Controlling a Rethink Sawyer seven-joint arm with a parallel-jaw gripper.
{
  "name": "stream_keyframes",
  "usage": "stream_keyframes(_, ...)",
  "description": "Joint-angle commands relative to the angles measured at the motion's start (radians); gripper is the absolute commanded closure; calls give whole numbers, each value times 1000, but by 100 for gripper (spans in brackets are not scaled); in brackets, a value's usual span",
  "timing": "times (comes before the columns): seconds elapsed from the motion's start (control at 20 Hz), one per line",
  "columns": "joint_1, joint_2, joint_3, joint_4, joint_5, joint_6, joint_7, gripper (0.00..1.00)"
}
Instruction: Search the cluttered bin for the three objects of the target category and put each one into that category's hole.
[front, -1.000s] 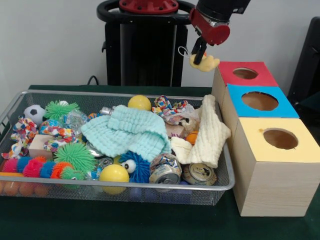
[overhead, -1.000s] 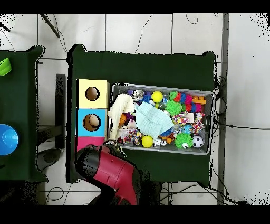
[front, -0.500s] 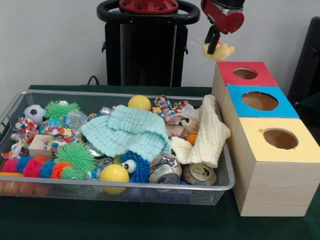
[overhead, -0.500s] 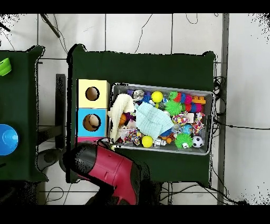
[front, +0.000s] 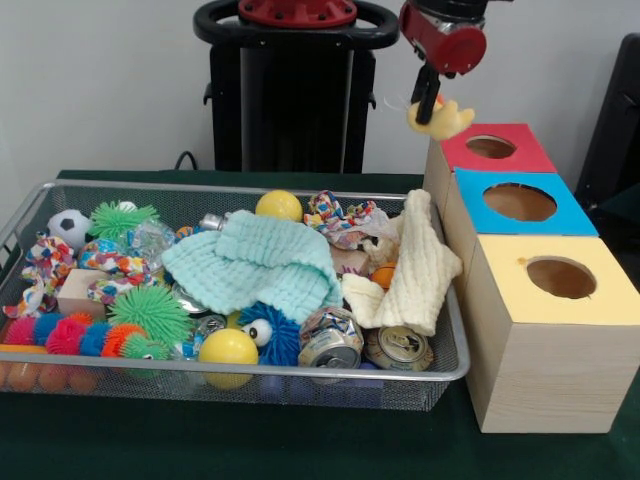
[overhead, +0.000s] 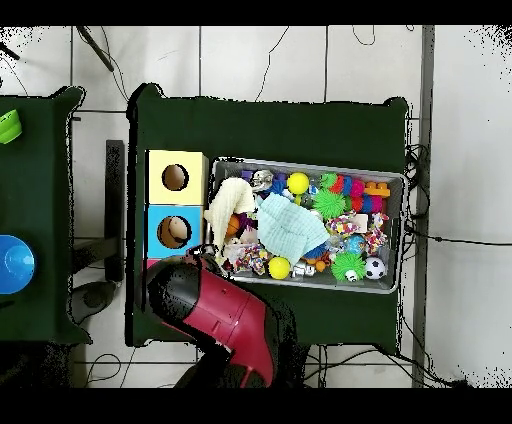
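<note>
My gripper (front: 428, 106) hangs high at the back right of the front view, shut on a small yellow soft toy (front: 442, 119). The toy dangles just left of the red box (front: 520, 150), above its near-left corner, short of the round hole (front: 490, 147). The wire bin (front: 30, 205) is packed with toys, balls, cans and cloths. From overhead, my red arm (overhead: 215, 312) covers the red box and hides the gripper.
A blue box (front: 560, 215) (overhead: 152, 232) and a yellow box (front: 600, 300) (overhead: 152, 177) stand in line with the red one, right of the bin. In the bin lie a mint cloth (front: 255, 260), a cream towel (front: 420, 265), yellow balls (front: 228, 347) and crushed cans (front: 398, 347).
The gripper carried the yellow toy up and to the right, from beside the boxes toward the red box's edge, then dipped slightly. The bin's contents stayed put.
</note>
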Motion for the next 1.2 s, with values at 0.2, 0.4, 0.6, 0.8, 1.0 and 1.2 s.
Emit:
stream_keyframes(0.2,-78,42,241,103,71,-207,132,100)
stream_keyframes(0.4,-91,47,271,107,74,-239,145,100)
stream_keyframes(0.6,-84,47,267,100,66,-232,161,100)
stream_keyframes(0.8,-54,31,228,76,48,-143,183,100)
stream_keyframes(1.0,-34,-26,192,50,22,19,202,100)
stream_keyframes(1.2,-37,-37,204,55,31,39,194,100)
